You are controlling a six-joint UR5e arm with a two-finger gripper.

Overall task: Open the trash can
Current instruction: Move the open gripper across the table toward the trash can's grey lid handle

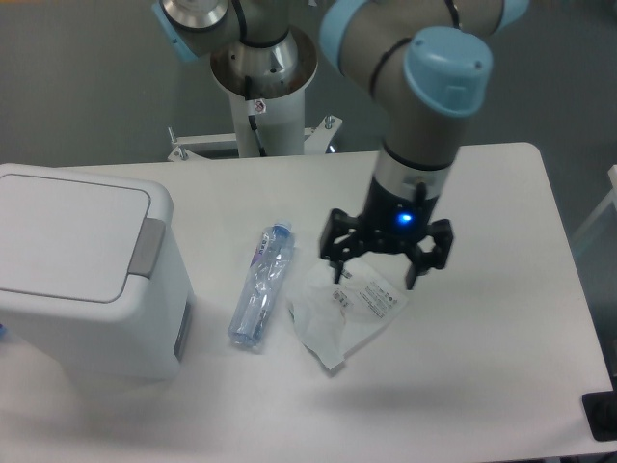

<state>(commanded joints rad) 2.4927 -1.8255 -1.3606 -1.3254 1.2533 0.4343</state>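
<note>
The trash can (82, 270) is a large white boxy bin at the left of the table. Its flat white lid (63, 231) lies shut, with a grey push tab (147, 247) on its right edge. My gripper (377, 278) hangs over the middle of the table, well to the right of the bin. Its black fingers (338, 262) are spread open and hold nothing. It hovers high above a crumpled clear plastic bag.
A clear plastic bottle (261, 285) lies on its side between the bin and the gripper. A crumpled clear plastic bag (342, 313) with a white label lies under the gripper. The robot base (260, 87) stands behind the table. A black object (602, 417) sits at the right edge.
</note>
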